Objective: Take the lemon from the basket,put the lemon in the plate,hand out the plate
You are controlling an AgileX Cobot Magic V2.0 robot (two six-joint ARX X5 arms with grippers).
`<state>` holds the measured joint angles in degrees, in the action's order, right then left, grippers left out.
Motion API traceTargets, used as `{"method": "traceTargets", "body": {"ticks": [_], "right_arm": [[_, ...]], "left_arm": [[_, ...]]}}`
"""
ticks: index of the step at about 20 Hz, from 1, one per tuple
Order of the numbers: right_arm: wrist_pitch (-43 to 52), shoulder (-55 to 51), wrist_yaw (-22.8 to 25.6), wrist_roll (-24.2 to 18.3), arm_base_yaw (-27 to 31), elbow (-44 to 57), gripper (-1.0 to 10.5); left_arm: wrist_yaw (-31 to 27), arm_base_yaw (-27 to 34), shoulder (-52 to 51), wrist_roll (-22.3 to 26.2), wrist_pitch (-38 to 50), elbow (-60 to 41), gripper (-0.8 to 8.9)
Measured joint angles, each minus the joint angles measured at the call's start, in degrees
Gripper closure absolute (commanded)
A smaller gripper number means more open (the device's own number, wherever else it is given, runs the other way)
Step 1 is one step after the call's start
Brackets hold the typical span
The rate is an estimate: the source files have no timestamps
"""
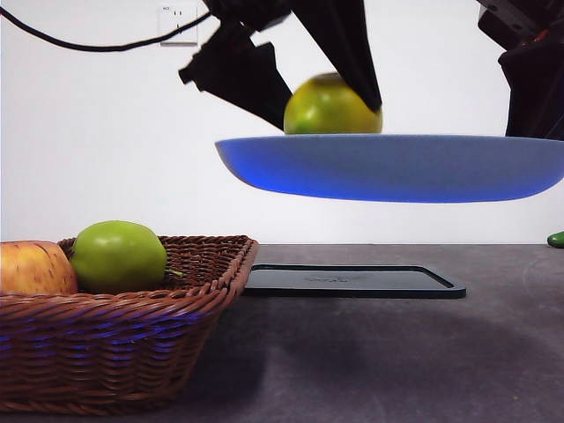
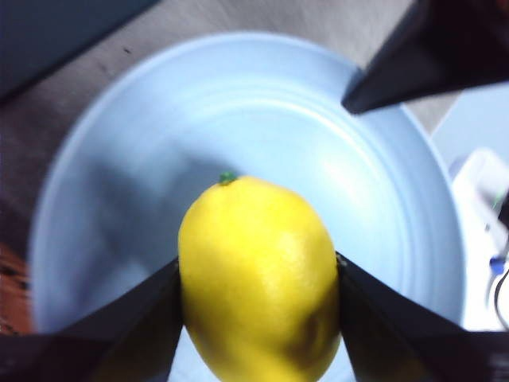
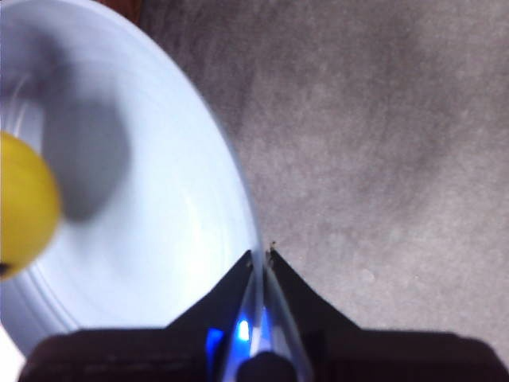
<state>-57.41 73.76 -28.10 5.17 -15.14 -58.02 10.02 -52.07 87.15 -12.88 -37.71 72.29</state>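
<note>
At the lower left of the front view, the basket sits on the table with a green apple and a red-yellow apple still inside. A flat black tray lies just right of it, low in the frame's centre.

Above the tray, the plate hangs in mid-air — held only at its rim, at the right edge of the frame, by the right gripper, whose jaws are pinched together on that thin edge. The left gripper reaches down from the upper centre, opening around the lemon, which hovers just over the plate's middle; whether it touches the surface cannot be told.

The risks look plain. The lemon is oval and glossy — released from any height, it could roll across the shallow plate and over the low rim. Its weight landing well away from the single rim grip could also tip the plate or twist it out of the jaws. A small green object rests at the far right edge.
</note>
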Motion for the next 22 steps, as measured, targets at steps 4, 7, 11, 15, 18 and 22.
{"method": "traceTargets", "body": {"ticks": [4,7,11,15,18,22], "right_arm": [[-0.02,-0.02,0.17,0.0,-0.17,0.0,9.4],[-0.04,-0.02,0.17,0.0,-0.17,0.0,9.4],[0.04,-0.02,0.5,0.26,-0.17,0.0,9.4],[3.08,0.11,0.68,2.45,0.39,0.0,9.4],[4.46,3.08,0.59,3.43,1.57,0.0,9.4],[8.07,10.69,-0.31,4.09,4.61,-0.52,9.4]], "left_arm": [[0.0,-0.17,1.49,1.31,-2.08,-0.02,4.45],[0.17,-0.39,1.42,1.36,-1.42,-0.02,4.24],[0.17,-0.44,1.42,1.38,-1.46,0.09,4.24],[0.09,0.9,1.09,1.66,-3.02,4.44,4.24],[-1.81,2.49,-0.24,2.84,-7.85,11.13,4.24],[-3.67,2.56,-1.9,4.92,-16.83,20.94,4.25]]}}
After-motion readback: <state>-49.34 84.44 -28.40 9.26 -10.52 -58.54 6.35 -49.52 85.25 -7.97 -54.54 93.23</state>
